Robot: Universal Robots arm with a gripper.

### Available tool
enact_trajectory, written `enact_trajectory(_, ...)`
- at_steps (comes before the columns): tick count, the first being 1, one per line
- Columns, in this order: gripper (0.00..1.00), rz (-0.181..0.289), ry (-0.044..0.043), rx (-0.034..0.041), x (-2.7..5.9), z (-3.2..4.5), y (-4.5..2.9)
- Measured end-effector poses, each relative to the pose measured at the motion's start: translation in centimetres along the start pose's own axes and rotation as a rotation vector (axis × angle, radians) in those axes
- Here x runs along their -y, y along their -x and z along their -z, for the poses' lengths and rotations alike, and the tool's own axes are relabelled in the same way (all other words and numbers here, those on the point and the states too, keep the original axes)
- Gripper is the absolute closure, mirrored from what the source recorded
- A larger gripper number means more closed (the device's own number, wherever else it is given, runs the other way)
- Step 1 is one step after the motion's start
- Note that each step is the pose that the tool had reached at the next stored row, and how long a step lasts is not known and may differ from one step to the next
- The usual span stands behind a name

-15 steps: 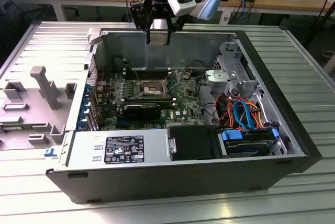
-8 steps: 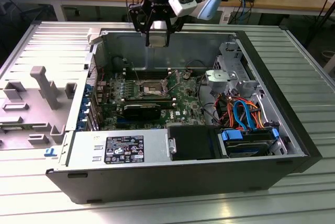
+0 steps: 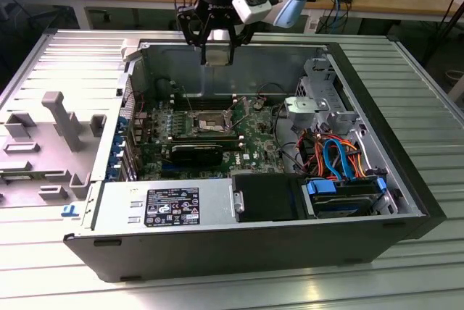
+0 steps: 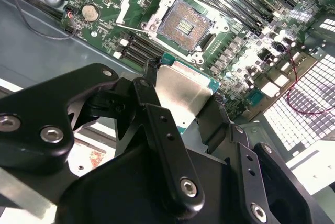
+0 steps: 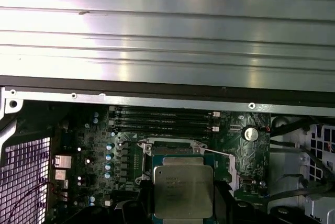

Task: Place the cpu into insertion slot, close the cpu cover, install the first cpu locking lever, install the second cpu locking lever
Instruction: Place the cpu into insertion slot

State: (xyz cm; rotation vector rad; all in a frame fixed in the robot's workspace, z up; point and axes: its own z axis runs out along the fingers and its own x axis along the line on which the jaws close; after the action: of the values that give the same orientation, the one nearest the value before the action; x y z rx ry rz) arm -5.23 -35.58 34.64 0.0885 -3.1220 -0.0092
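Exterior view: gripper hangs over the open computer case, fingers clamped on the cpu, well above the insertion slot.

Second wrist view: cpu is gripped by two opposite edges; insertion slot is bare.

First wrist view: cpu hangs in front of the socket.

Judgement: step one, placement, is in hand. It calls for the chip level and squared to the socket.

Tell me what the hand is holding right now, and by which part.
The hand holds the cpu, pinched by two opposite edges, metal top facing the second wrist view.
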Motion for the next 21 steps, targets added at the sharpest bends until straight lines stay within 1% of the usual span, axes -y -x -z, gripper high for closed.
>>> enact_trajectory(21, 0.45, 0.0, 0.0001, 0.0, -0.01, -0.39, -1.19)
